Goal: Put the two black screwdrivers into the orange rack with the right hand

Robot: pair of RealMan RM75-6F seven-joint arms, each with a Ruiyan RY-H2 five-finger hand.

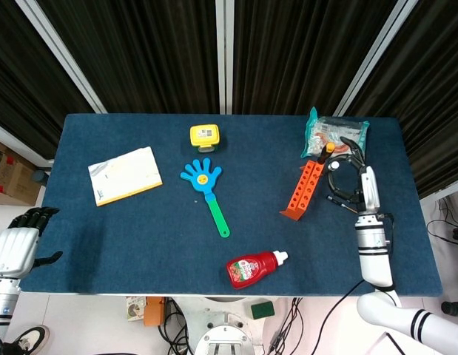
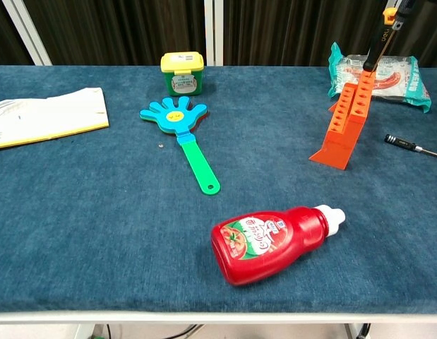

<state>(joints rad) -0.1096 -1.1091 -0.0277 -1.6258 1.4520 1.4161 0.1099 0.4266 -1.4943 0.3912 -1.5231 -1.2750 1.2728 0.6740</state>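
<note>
Orange rack (image 1: pixel 304 189): moulded plastic wedge, sloped face with rows of round holes, standing on the table (image 2: pixel 98 212), which is covered in blue short-pile cloth.

First black screwdriver (image 2: pixel 379 41): slim black shaft with an orange cap, standing upright in a hole at the far, top end of the rack.

Second black screwdriver (image 2: pixel 413 146): slim black handle with a metal tip, lying flat on the table, just right of the rack and apart from it.

Right robot hand (image 1: pixel 345 159): dark fingers at the end of a white forearm, reaching in from the near right edge to the rack's far end, beside the upright screwdriver. Whether it grips the screwdriver cannot be told.

Left robot hand (image 1: pixel 25 231): white palm, dark fingers extended, nothing held; off the table's edge, far left of the rack.

Around the rack:
- crinkled plastic snack bag (image 1: pixel 334 134), just behind;
- red ketchup bottle (image 2: pixel 273 241), white cap, on its side, in front to the left;
- blue hand-shaped clapper (image 2: pixel 180 135) with green handle, to the left;
- yellow-lidded box (image 2: pixel 182 72), far left behind;
- yellow-edged booklet (image 1: pixel 125 174), furthest left.
</note>
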